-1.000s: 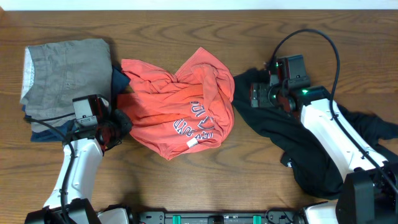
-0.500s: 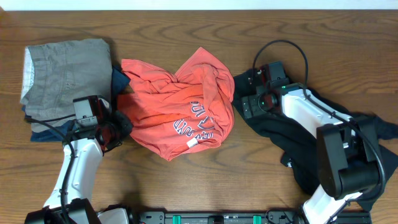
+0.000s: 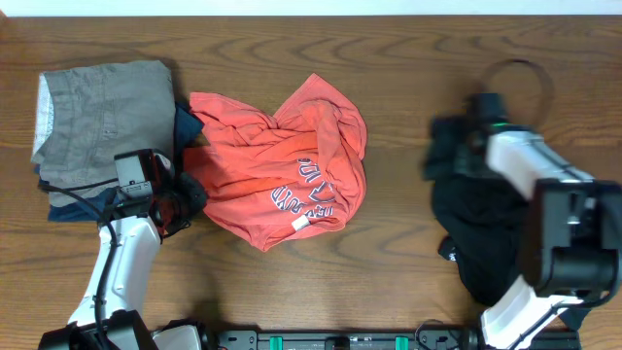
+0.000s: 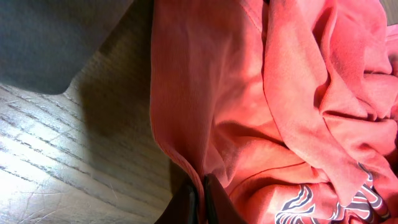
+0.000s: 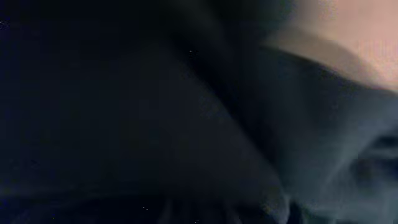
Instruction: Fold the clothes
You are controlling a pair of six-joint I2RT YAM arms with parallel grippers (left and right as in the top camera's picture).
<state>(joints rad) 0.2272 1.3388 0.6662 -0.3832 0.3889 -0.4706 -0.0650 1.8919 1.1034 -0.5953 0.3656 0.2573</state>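
My left gripper (image 4: 200, 200) is clenched on the edge of the crumpled coral T-shirt (image 3: 282, 160), which spreads ahead of its fingers with the lettering slanted, while my blurred right gripper (image 3: 449, 152), grip impossible to tell, meets the black garment (image 3: 486, 228) trailing back behind it.

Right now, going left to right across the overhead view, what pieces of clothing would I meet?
grey garment → red T-shirt → black garment. The dark blue piece tucked under the grey one is left out, since its place in the order is unclear.
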